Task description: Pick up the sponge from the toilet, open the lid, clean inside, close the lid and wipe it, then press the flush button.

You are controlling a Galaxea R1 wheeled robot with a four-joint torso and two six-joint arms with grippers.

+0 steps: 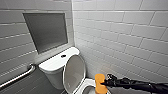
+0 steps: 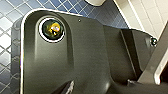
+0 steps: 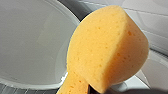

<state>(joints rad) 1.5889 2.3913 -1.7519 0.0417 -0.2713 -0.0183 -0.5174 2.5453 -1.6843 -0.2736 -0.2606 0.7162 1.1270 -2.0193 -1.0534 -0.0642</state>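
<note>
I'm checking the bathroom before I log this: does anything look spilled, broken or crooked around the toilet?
Nothing stands out. The toilet looks intact with its lid raised, no spill shows, and the right gripper holds the sponge above the rim.

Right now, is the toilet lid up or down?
Up. The lid stands raised, leaning back toward the tank, its greyish underside facing forward, and the open bowl shows below it.

White glossy brick-laid wall tiles across right and top of frame; dark grey recessed panel upper left; metal grab bar lower left; small blue floor tiles in left wrist view.
</note>
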